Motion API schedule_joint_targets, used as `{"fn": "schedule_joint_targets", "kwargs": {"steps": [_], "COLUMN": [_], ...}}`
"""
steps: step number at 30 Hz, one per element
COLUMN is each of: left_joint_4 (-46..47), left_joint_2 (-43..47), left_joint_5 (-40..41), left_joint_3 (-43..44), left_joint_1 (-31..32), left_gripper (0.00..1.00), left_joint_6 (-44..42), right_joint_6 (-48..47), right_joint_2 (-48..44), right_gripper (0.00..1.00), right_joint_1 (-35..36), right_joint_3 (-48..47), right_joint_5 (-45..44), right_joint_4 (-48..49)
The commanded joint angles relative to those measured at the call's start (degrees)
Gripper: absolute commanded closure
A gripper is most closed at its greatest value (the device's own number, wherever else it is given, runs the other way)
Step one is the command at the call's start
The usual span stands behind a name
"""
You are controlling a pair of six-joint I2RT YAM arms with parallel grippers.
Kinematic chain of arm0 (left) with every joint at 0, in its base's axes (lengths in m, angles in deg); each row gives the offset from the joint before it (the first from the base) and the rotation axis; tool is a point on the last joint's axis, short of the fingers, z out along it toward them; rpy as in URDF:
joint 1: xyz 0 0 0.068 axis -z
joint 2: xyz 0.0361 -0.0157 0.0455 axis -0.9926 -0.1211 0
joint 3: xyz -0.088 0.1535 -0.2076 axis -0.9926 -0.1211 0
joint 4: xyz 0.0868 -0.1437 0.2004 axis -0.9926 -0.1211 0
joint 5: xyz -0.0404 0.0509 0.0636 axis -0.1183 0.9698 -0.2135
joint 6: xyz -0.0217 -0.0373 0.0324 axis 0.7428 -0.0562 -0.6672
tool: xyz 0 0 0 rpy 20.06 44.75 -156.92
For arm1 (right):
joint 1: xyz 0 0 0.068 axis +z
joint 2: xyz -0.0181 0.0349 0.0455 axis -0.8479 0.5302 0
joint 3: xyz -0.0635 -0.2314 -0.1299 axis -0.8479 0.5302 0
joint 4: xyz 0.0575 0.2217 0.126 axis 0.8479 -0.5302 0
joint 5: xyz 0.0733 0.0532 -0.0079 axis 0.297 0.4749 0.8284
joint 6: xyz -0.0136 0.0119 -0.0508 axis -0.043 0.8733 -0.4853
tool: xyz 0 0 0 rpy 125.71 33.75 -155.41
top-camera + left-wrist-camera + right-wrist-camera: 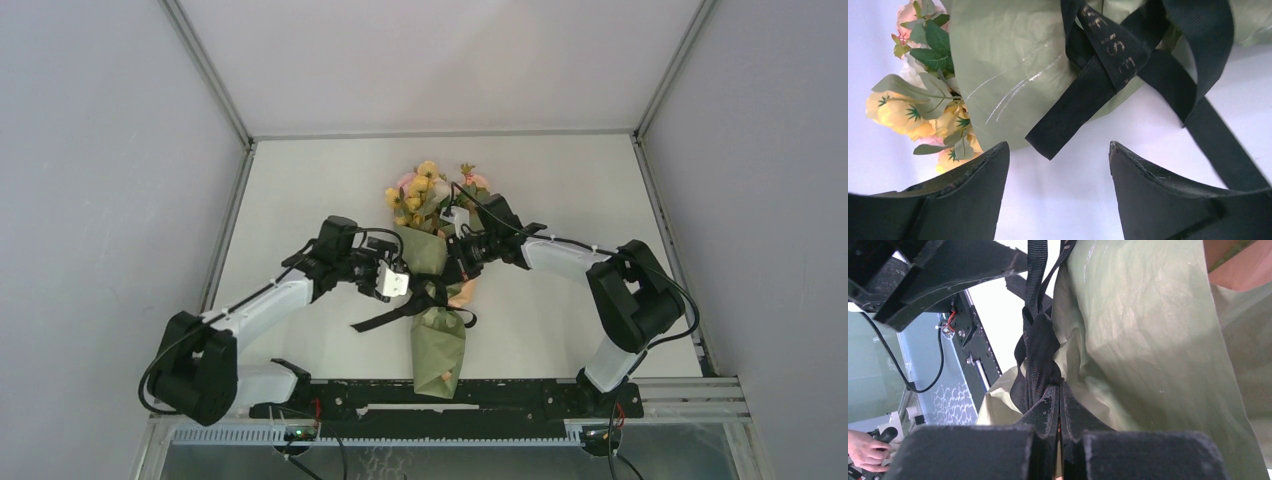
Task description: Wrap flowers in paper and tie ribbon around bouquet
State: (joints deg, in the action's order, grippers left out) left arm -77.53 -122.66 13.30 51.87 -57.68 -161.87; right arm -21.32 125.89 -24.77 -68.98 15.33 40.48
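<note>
right wrist — ribbon [1038,355] pinched between the fingers [1044,415], against paper [1148,340].

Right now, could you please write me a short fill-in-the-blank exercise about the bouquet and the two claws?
The left claw stands ____ and holds nothing.
The right claw is shut on the ____ ribbon.
The flowers stick out of the ____ paper.
Missing words: open; black; green.
</note>
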Motion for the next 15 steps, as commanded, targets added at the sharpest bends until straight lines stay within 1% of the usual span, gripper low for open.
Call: {"fn": "schedule_joint_targets", "kwargs": {"steps": [1, 4, 7, 10, 12, 14, 15], "left_joint_4": [4.42, 2.29, 2.63, 3.66, 3.21, 1.39, 1.00], "left_joint_2": [-4.09, -6.46, -7.82, -8.01, -7.15, -5.93, -5.23], "left_joint_5": [0.19, 0.50, 0.25, -0.12, -0.51, -0.90, -0.68], "left_joint_3": [4.61, 5.47, 4.95, 4.43, 4.08, 3.64, 3.12], "left_joint_1": [0.13, 0.25, 0.85, 1.87, 2.30, 2.35, 2.32], "left_gripper": [0.24, 0.30, 0.34, 0.46, 0.61, 0.83, 0.92], "left_joint_6": [-10.78, -13.97, -16.43, -15.58, -14.65, -14.67, -14.59], "right_joint_6": [-0.72, -0.88, -0.74, -0.40, -0.22, 0.04, 0.13], "right_joint_2": [-2.85, -2.86, -2.81, -3.01, -3.45, -4.10, -4.47], "right_gripper": [0.97, 0.97, 0.98, 0.98, 0.98, 0.98, 0.99], "right_joint_1": [0.49, 0.62, 0.54, 0.37, 0.37, 0.41, 0.46], "right_joint_3": [-0.30, -0.29, -0.27, -0.33, -0.32, -0.28, -0.29], "right_joint_5": [-0.39, -0.30, -0.30, -0.49, -1.51, -3.32, -4.42], "right_joint_4": [0.05, 0.22, 0.69, 0.83, 0.32, -0.26, -0.53]}}
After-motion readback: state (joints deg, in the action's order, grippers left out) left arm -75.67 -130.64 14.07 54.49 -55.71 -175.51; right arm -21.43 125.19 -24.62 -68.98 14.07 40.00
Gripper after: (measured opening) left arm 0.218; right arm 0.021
